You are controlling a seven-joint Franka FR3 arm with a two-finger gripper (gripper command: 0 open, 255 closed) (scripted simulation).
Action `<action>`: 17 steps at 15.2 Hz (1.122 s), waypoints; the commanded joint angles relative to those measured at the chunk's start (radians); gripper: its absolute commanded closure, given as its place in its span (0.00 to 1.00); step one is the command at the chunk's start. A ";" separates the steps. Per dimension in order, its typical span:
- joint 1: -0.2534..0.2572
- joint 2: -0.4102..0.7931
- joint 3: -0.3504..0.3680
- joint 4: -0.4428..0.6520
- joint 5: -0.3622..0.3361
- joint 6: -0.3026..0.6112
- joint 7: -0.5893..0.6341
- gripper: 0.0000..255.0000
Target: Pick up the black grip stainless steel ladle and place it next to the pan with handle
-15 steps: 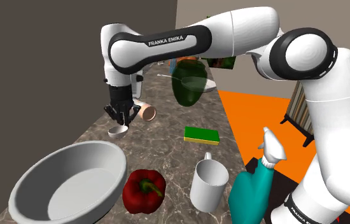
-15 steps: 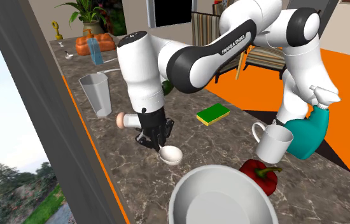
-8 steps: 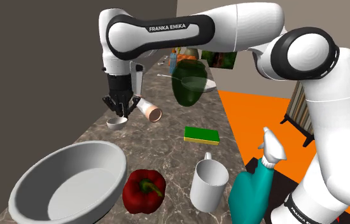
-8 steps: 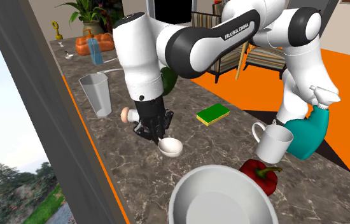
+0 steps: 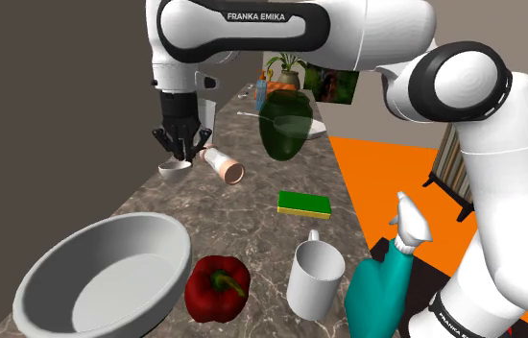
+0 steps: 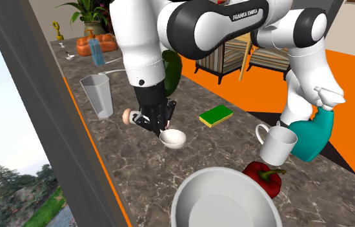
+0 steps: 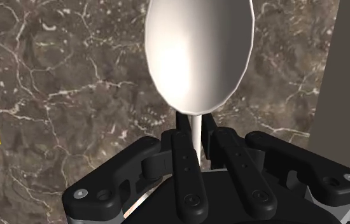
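Observation:
My black gripper (image 5: 183,154) is shut on the ladle's thin neck (image 7: 195,130), just behind its shiny pale bowl (image 7: 198,51). The ladle bowl (image 5: 174,168) hangs a little above the dark marble counter (image 5: 252,230). A pale object with pinkish ends lies on the counter behind the fingers. In the second exterior view the gripper (image 6: 157,126) holds the ladle bowl (image 6: 173,138) over the counter near the window side. A shallow pale pan (image 5: 318,130) with a thin handle lies far back, partly hidden by a green pepper (image 5: 286,125).
A big grey bowl (image 5: 99,278), a red pepper (image 5: 217,286), a white mug (image 5: 315,277) and a teal spray bottle (image 5: 387,278) crowd the counter's near end. A green and yellow sponge (image 5: 303,203) lies mid-counter. A clear glass (image 6: 99,97) stands by the window frame.
The gripper has risen with the ladle, lifting its bowl off the counter and carrying it slightly farther from the big grey bowl. The pale object with pinkish ends has shifted slightly on the counter. Nothing else has moved.

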 commanded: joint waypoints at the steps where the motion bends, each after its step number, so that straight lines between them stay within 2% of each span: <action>1: 0.008 0.008 0.000 0.042 -0.002 -0.035 0.001 1.00; 4: 0.018 0.017 -0.001 0.092 -0.006 -0.074 0.002 1.00; 10: -0.145 -0.163 -0.006 -0.176 0.060 0.014 -0.121 1.00; 17: -0.289 -0.307 -0.043 -0.363 0.115 0.062 -0.286 1.00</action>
